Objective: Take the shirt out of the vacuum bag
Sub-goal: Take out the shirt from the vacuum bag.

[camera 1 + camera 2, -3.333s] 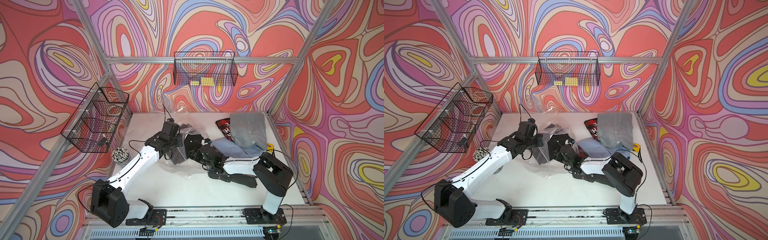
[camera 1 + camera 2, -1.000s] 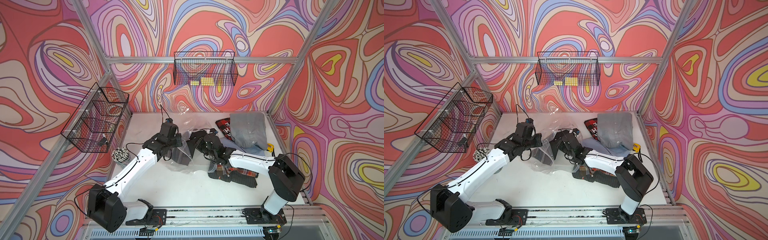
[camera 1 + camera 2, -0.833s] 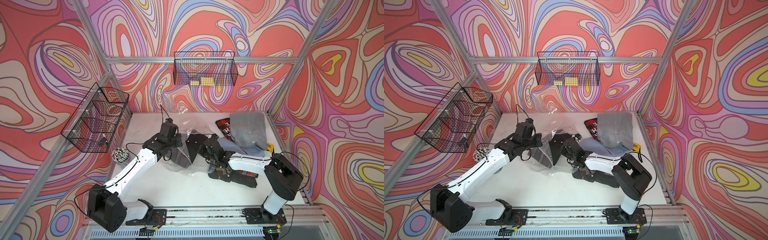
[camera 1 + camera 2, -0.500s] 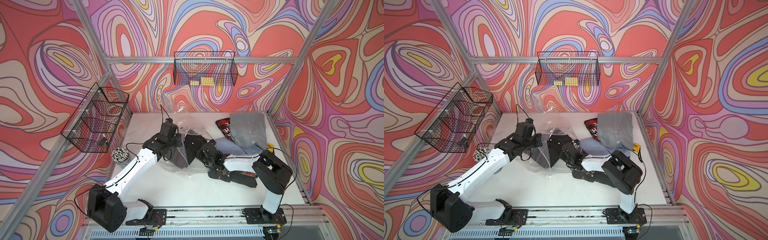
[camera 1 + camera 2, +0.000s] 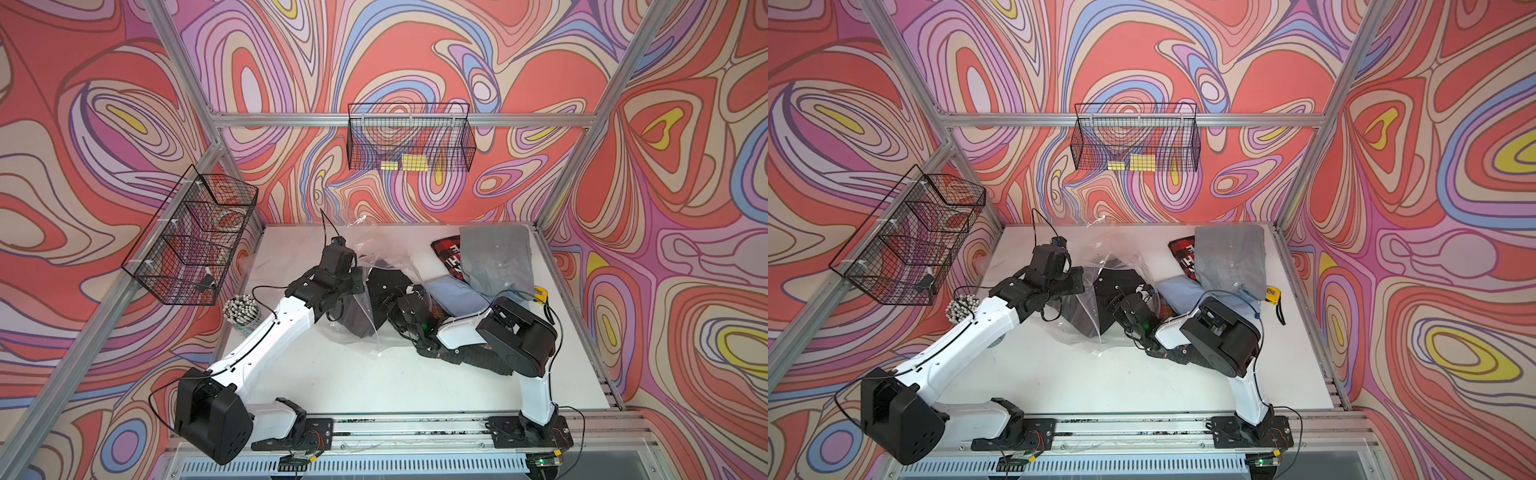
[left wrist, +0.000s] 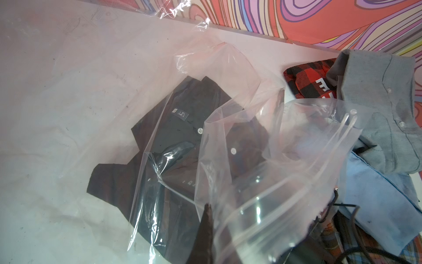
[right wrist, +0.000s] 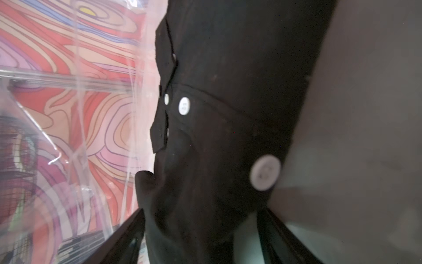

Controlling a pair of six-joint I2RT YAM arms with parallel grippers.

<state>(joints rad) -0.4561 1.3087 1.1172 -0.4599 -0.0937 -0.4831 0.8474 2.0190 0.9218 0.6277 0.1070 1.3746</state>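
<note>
Right wrist view: the right gripper [image 7: 201,237] stands spread, its jaws either side of the dark shirt [image 7: 217,137] without pinching it. The left gripper [image 5: 355,284] is clenched, apparently on the film of the vacuum bag [image 5: 374,266], which lies mid-table [image 5: 353,374] with the shirt largely inside. Risks: a closing grasp may catch film along with cloth and drag the bag too, and the thin film may slip from the left pinch. The left fingertips' contact and how far the shirt protrudes are hard to make out.
</note>
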